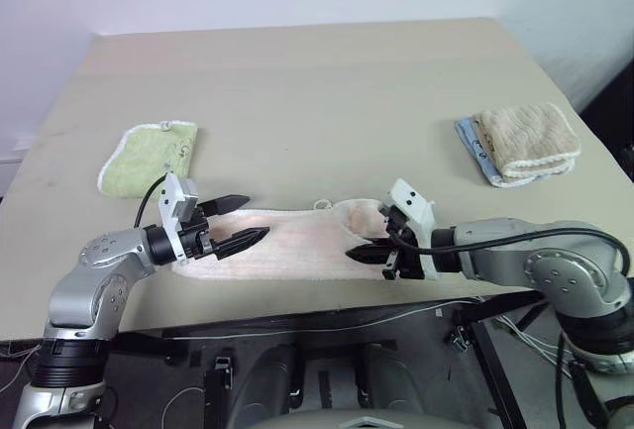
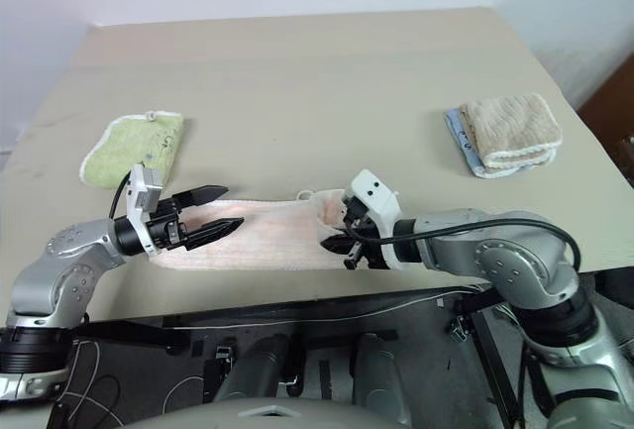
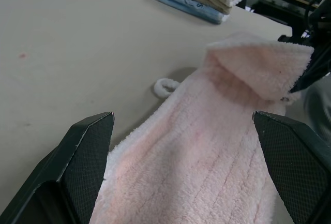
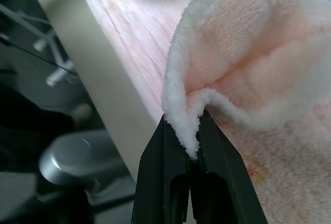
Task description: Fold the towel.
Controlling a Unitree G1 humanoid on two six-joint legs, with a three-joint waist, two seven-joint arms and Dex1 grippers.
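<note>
Beige table (image 1: 327, 82), pink terry towel (image 1: 287, 251) lay lengthwise along its near edge. Right gripper (image 1: 369, 254) pinched the towel's right end, lifted into a soft curl; left gripper (image 1: 243, 221) hung over the left end, fingers spread. Risk: the thin pinch on fluffy pile slipping mid-fold, or the towel sliding off the edge.
</note>
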